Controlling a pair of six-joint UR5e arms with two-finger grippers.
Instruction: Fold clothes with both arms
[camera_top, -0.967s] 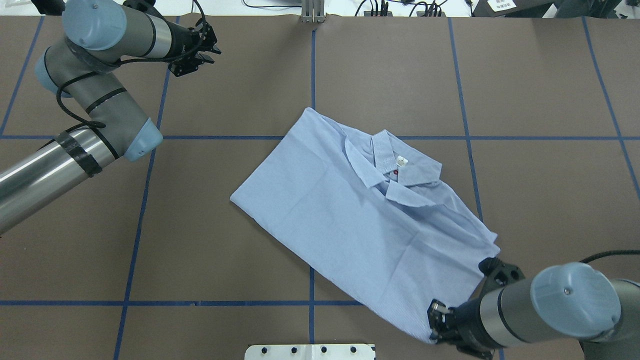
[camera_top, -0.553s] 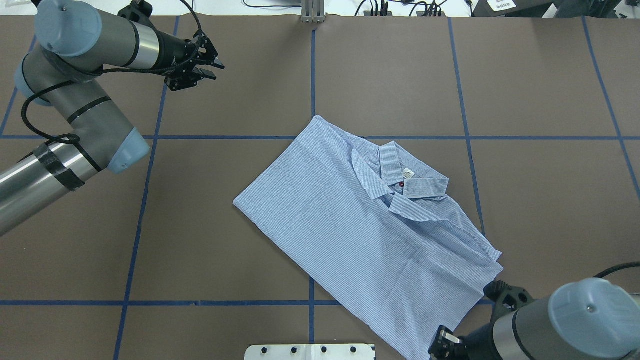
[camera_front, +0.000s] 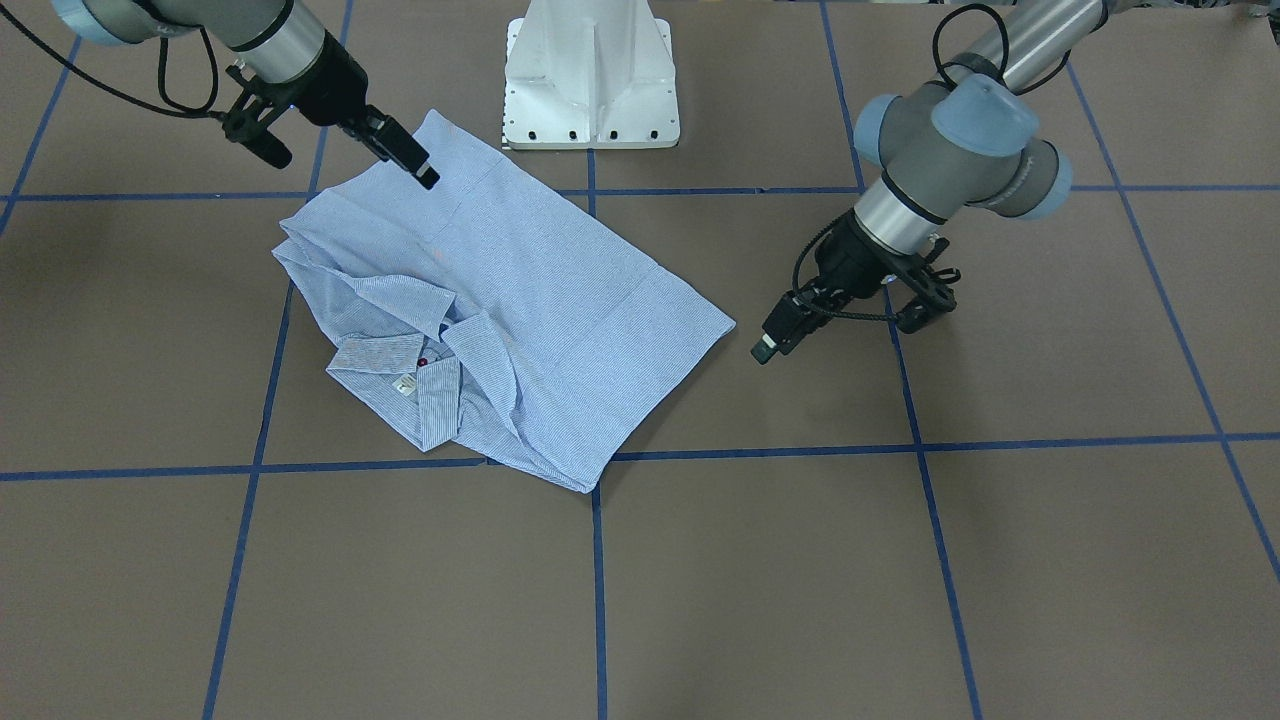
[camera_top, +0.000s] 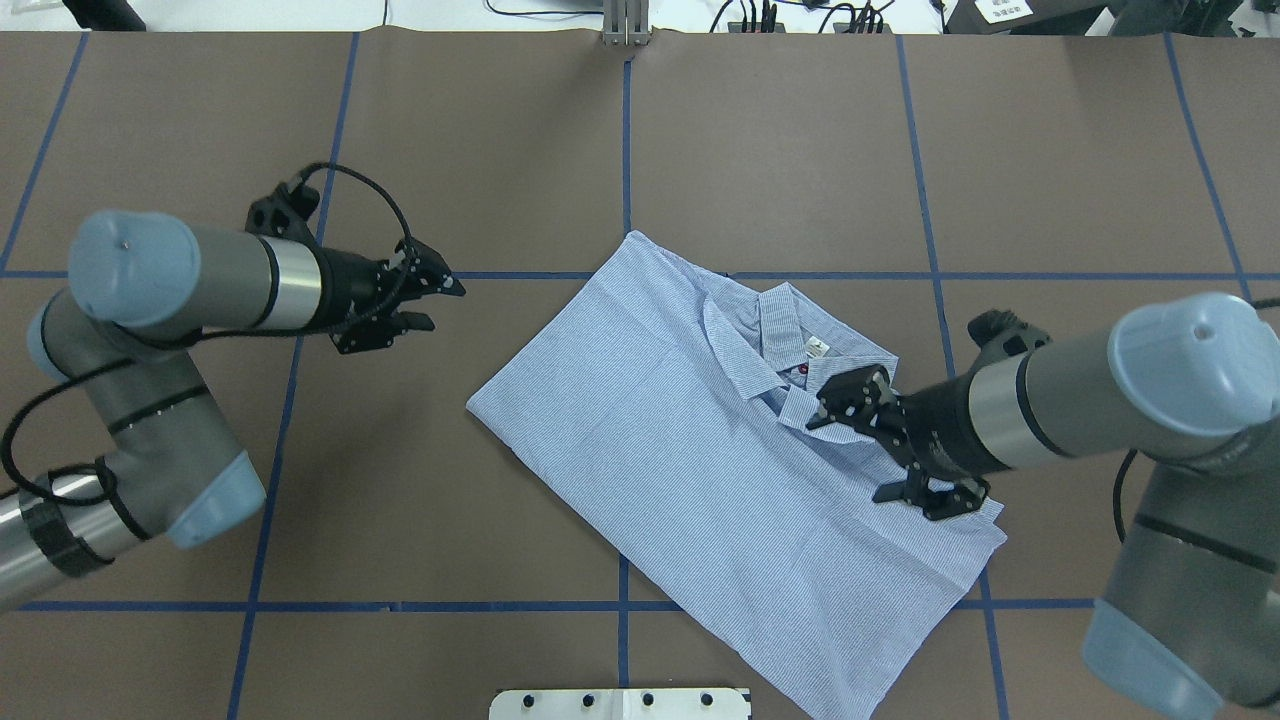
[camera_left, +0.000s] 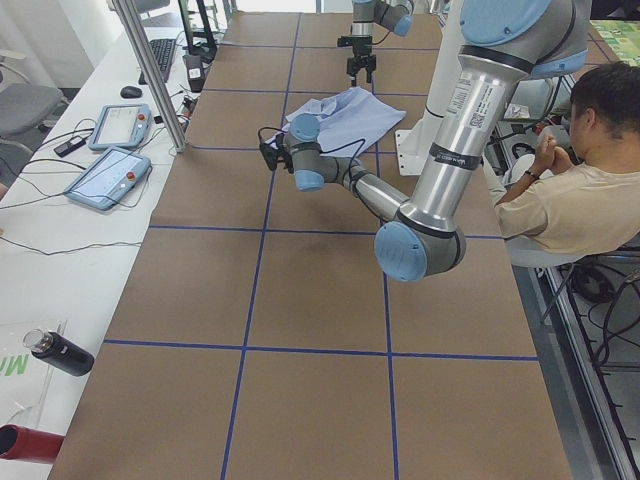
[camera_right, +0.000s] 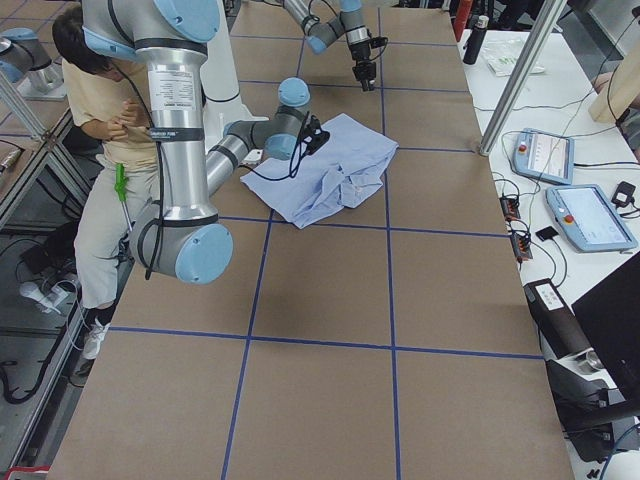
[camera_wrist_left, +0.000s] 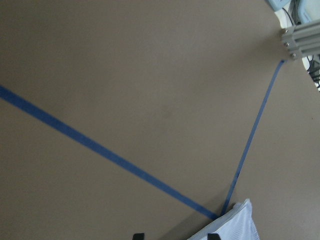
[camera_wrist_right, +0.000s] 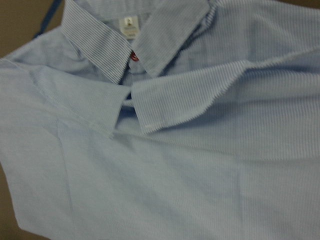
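My right gripper (camera_top: 848, 458) has moved beside collar (camera_top: 780, 320) of light blue striped shirt (camera_top: 680, 440), jaws wide, empty | left gripper (camera_top: 447, 307) nearer, likewise | staging next fold.

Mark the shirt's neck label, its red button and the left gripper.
neck label (camera_wrist_right: 129, 25): right wrist view, label's centre.
red button (camera_wrist_right: 134, 56): right wrist view, button's visible edge.
left gripper (camera_top: 447, 307): overhead view, midway between its jaws.

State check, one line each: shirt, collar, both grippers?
shirt: folded into a rough rectangle, lying on the table, wrinkled near the collar, not held.
collar: facing up, neck label showing.
left gripper: open, empty, clear of the shirt.
right gripper: open, over the shirt beside the collar, gripping nothing.
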